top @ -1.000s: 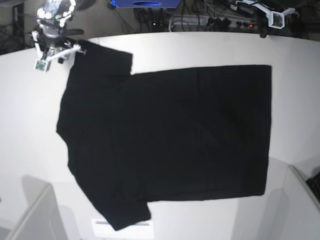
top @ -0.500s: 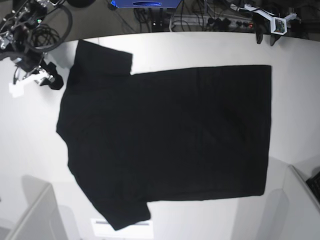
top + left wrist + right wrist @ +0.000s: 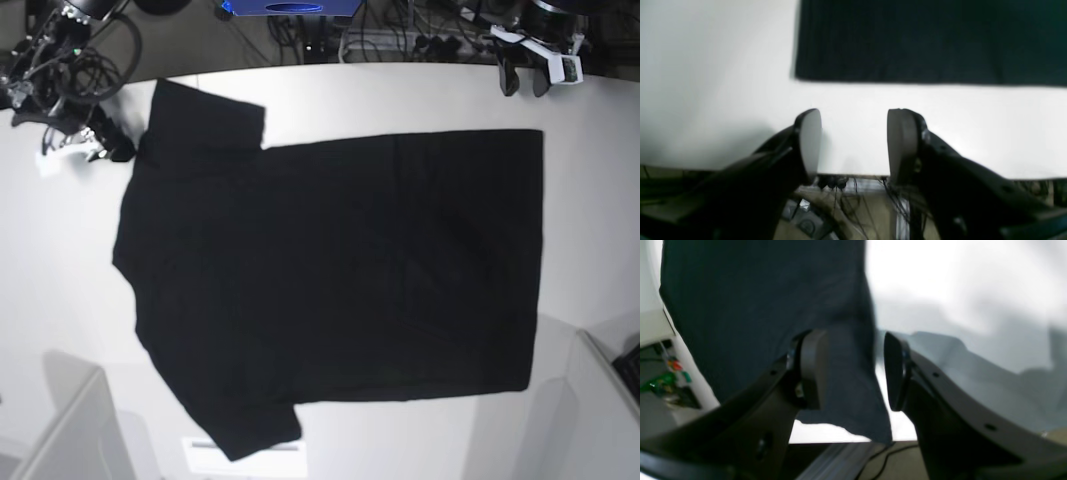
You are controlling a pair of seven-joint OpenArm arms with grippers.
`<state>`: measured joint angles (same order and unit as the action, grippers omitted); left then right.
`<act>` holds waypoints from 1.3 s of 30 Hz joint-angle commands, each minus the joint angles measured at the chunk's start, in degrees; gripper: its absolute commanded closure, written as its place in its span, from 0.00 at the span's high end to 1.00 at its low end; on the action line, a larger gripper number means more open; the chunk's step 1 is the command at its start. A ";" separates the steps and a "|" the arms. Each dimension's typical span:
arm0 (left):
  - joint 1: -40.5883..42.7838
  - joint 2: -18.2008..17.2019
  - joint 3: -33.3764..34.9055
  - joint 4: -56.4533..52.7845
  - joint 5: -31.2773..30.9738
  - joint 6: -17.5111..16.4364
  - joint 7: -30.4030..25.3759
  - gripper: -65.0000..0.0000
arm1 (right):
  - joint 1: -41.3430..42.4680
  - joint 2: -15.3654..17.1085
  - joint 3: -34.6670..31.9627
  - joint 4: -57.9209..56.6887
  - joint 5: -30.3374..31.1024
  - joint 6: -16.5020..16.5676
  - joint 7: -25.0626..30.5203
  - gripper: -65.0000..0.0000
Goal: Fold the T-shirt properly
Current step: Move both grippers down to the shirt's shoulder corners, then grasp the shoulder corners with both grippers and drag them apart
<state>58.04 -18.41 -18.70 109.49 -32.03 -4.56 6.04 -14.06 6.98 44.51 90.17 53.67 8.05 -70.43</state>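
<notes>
T-shirt point(image 3: 330, 270) lies flat and spread out on my white surface point(image 3: 600, 200), plain black side up. From above I see the whole shirt, both sleeves too. My left gripper point(image 3: 853, 143) is open over the bare surface, near the shirt's straight edge, touching nothing. My right gripper point(image 3: 853, 370) is open too, holding nothing, and only its own camera shows black cloth between its tips.
</notes>
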 commanded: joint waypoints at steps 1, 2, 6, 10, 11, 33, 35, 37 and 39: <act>0.64 -0.44 -0.95 0.79 -0.45 -0.15 -0.72 0.49 | 0.13 0.97 0.19 -0.19 0.88 0.17 0.94 0.41; 0.46 -0.44 -1.04 0.79 -0.54 -0.15 -0.29 0.49 | 0.04 0.97 0.19 -0.72 0.88 0.17 1.12 0.41; -1.56 -0.44 -1.39 0.44 -3.79 -0.15 -0.11 0.49 | -0.22 0.97 -4.20 -2.30 0.70 0.25 2.17 0.41; -2.17 -0.44 -3.76 0.44 -8.98 -0.15 0.07 0.49 | -2.59 0.97 -9.74 -2.57 0.70 0.25 6.48 0.41; -2.35 -0.44 -4.38 0.44 -10.03 -0.15 0.07 0.49 | -3.30 0.97 -11.15 -2.57 0.70 0.25 7.36 0.41; -18.09 1.40 -13.35 -13.54 -26.39 -2.87 18.18 0.47 | -2.68 1.06 -14.75 -14.43 0.70 -0.01 7.44 0.00; -19.84 2.19 -14.84 -13.98 -26.39 -2.87 20.90 0.47 | -2.59 1.15 -14.75 -14.43 0.70 -0.01 7.44 0.00; -21.51 2.46 -15.54 -14.24 -26.39 -2.87 23.19 0.47 | -2.07 2.20 -14.75 -14.43 0.70 -0.01 7.44 0.00; -22.83 2.46 -15.28 -14.33 -26.39 -2.87 24.59 0.47 | -2.07 2.38 -14.75 -14.43 0.70 -0.01 7.44 0.00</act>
<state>35.14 -15.07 -33.45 94.39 -57.67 -7.03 31.38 -14.98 9.28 30.13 77.45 62.26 9.96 -62.83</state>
